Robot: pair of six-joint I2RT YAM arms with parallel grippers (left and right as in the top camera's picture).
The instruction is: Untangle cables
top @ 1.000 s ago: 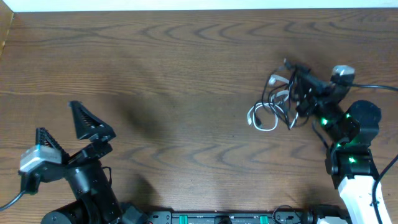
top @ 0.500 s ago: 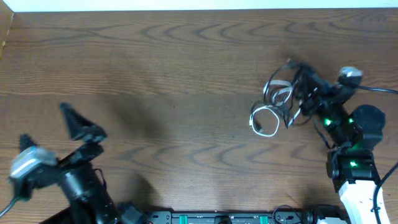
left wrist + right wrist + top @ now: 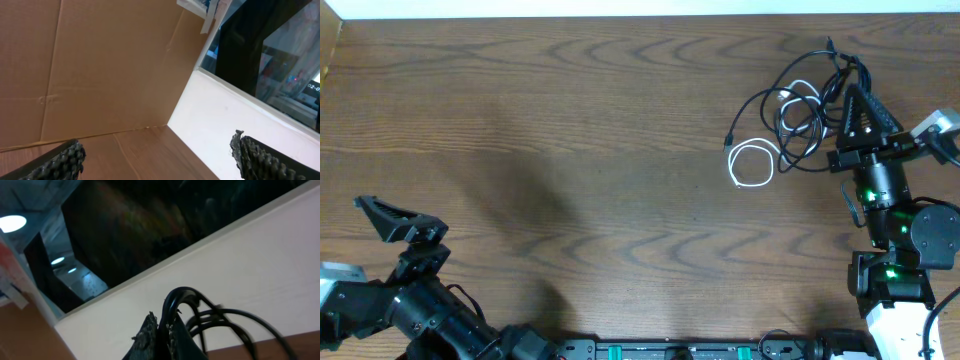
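Note:
The cables (image 3: 790,125) are a loose tangle of black and white cords at the right rear of the table, with a white loop (image 3: 752,163) lying flat at their left. My right gripper (image 3: 850,93) is shut on a black cable (image 3: 176,305) and holds it lifted, the fingers tilted up; the black loops arch over the fingertips in the right wrist view. My left gripper (image 3: 395,220) is open and empty at the near left, far from the cables, and points up at the wall in the left wrist view (image 3: 157,152).
A cardboard panel (image 3: 100,70) stands beyond the table's left side. A white wall edge (image 3: 640,8) runs along the far side of the wooden table (image 3: 570,150).
My right gripper has risen and pulled back to the right with the black cable, spreading the bundle into wider loops. My left arm has drawn back toward the near left corner.

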